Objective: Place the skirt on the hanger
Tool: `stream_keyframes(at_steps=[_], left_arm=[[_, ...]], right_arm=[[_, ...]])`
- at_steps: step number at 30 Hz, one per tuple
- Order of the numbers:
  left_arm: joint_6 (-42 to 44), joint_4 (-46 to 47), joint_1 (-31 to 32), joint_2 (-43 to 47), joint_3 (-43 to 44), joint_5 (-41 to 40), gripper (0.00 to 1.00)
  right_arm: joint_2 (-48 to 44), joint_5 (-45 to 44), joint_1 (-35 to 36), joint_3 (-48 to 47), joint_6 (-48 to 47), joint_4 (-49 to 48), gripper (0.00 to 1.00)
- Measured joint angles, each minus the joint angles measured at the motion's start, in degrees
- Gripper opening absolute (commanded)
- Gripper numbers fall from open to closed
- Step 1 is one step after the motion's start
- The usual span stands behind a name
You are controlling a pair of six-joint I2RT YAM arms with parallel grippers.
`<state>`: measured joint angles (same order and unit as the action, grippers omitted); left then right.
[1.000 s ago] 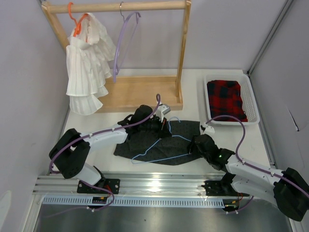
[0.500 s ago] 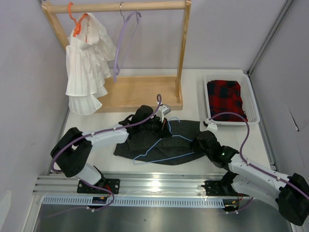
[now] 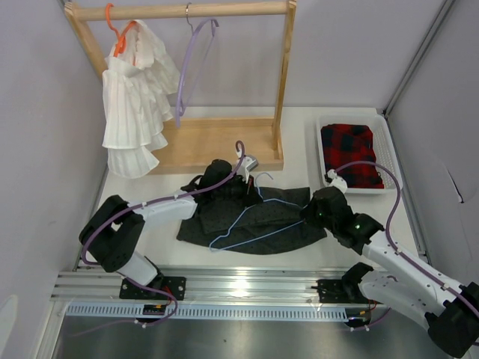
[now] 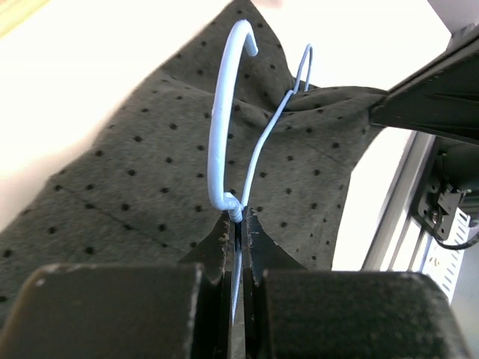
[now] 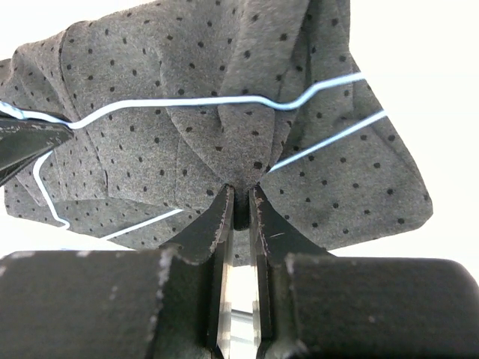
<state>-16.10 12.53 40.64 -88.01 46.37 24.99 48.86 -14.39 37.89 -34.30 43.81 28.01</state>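
The dark grey dotted skirt (image 3: 258, 224) lies spread on the table in front of the arms. On top of it rests the light-blue wire hanger (image 3: 254, 224), hook end raised toward the rack. My left gripper (image 3: 249, 193) is shut on the hanger (image 4: 224, 127) at the twisted neck just under the hook, above the skirt (image 4: 142, 179). My right gripper (image 3: 307, 215) is shut on a pinched fold of the skirt (image 5: 224, 134) at its right side, lifting that edge; the hanger (image 5: 217, 101) wire runs across the cloth just beyond its fingertips (image 5: 221, 213).
A wooden rack (image 3: 187, 11) stands at the back, holding a white pleated garment (image 3: 135, 97) on an orange hanger and a bare lilac hanger (image 3: 191, 67). A white basket (image 3: 393, 161) with red-and-black plaid cloth (image 3: 352, 153) sits at the right.
My right gripper has shut on the skirt's right edge and moved up and to the right with it. The left gripper has kept the hanger's hook end at about the same height.
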Motion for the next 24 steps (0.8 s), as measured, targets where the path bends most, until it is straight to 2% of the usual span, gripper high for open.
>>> stream_keyframes(at_steps=[9,18,24], left_arm=[[0.3,0.2,-1.5,1.6,-1.2,-1.0,0.0],[4.2,0.3,-5.4,6.6,-5.3,-2.1,0.0],[6.5,1.3,-6.2,6.8,-6.4,-2.5,0.0]], right_arm=[[-0.3,1.8,-2.8,-1.8,-1.2,2.7,0.0],[-0.4,4.8,-7.0,-2.5,-2.5,3.1,0.0],[-0.4,7.6,-9.2,-2.5,-3.2,3.0,0.0]])
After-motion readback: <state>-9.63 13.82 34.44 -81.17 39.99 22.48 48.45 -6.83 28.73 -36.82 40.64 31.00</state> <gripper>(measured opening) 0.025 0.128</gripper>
